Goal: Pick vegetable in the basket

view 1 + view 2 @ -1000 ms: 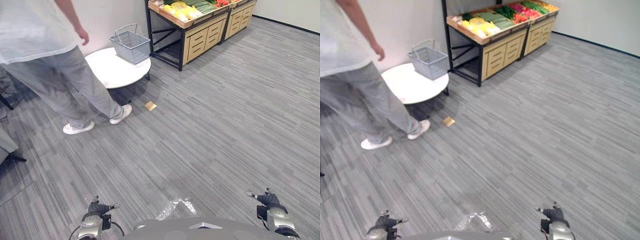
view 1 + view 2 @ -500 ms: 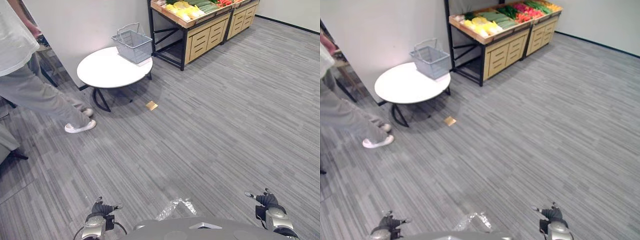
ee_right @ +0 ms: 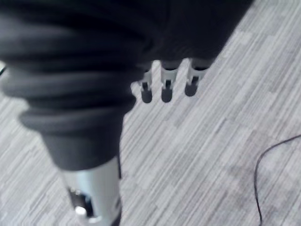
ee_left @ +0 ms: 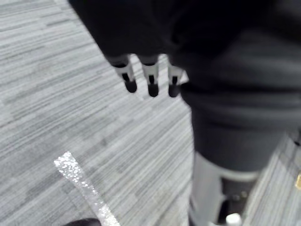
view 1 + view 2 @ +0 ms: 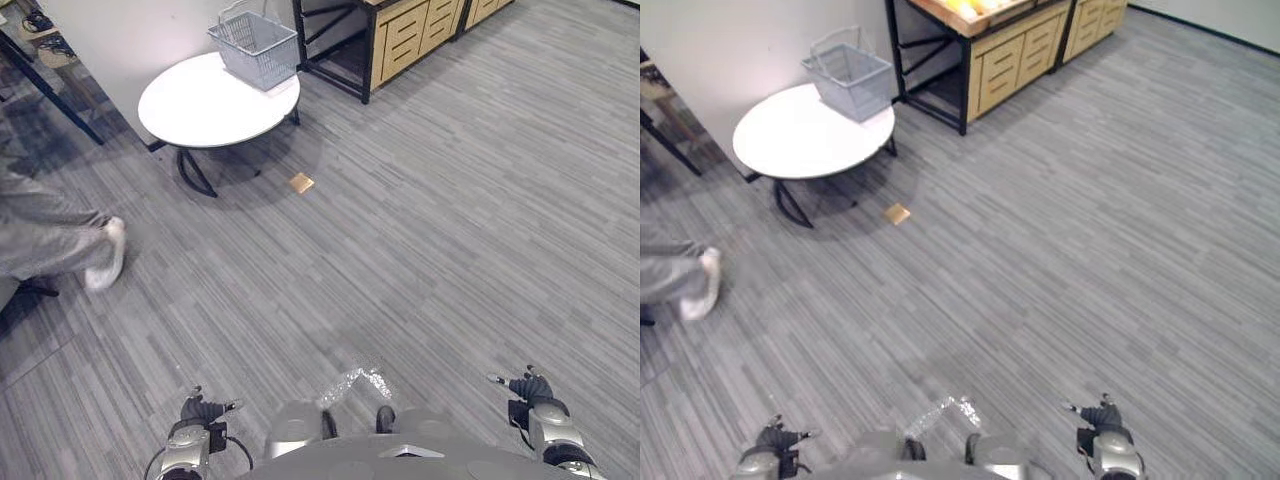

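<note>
Okay, left hand (image 5: 203, 410) and right hand (image 5: 527, 388) hang low, fingers relaxed, empty. Grey basket (image 5: 256, 48) sits on the white round table (image 5: 200, 105), well apart from both.

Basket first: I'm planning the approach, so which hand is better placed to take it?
Left, marginally: the basket stands on the round table far ahead on the robot's left. The left hand and right hand both hang low, open and empty, nowhere near it yet.

The top edge cuts off the stand (image 5: 1000, 55) and its vegetables (image 5: 962, 6); the person (image 5: 45, 240) at the left edge is blurred.
</note>
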